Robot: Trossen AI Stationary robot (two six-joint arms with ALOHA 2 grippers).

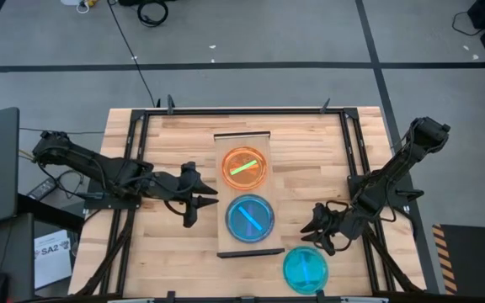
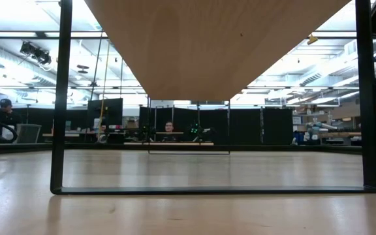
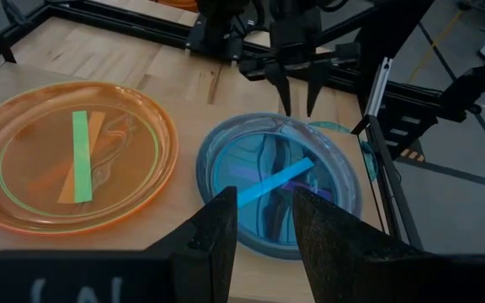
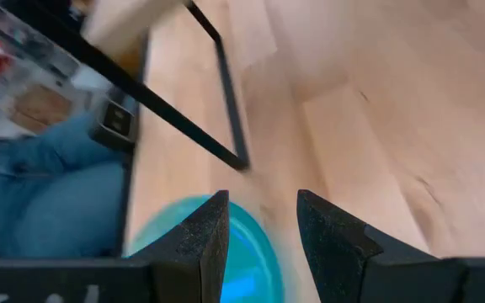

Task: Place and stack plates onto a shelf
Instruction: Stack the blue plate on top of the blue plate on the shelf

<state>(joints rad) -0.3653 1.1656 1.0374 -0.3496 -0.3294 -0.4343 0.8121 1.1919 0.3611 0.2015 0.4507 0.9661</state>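
Note:
The light-wood shelf [image 1: 244,143] stands mid-table on a thin dark frame [image 2: 57,189]. On its board lie an orange plate [image 1: 246,167] [image 3: 74,156], with lime green showing through it, and a blue plate [image 1: 249,218] [image 3: 280,181]. A cyan plate [image 1: 306,269] [image 4: 238,252] rests flat on the table by the shelf's near right corner. My left gripper [image 1: 209,200] [image 3: 265,223] is open, at the shelf's left side, facing the blue plate. My right gripper [image 1: 312,231] [image 4: 263,223] is open above the table, just beyond the cyan plate.
A dark metal frame [image 1: 226,111] borders the plank table. The low view looks under the shelf board [image 2: 214,46]. Bare table lies to the left and right of the shelf. People show in the room beyond, and blue-clad legs [image 4: 49,202] at the table's edge.

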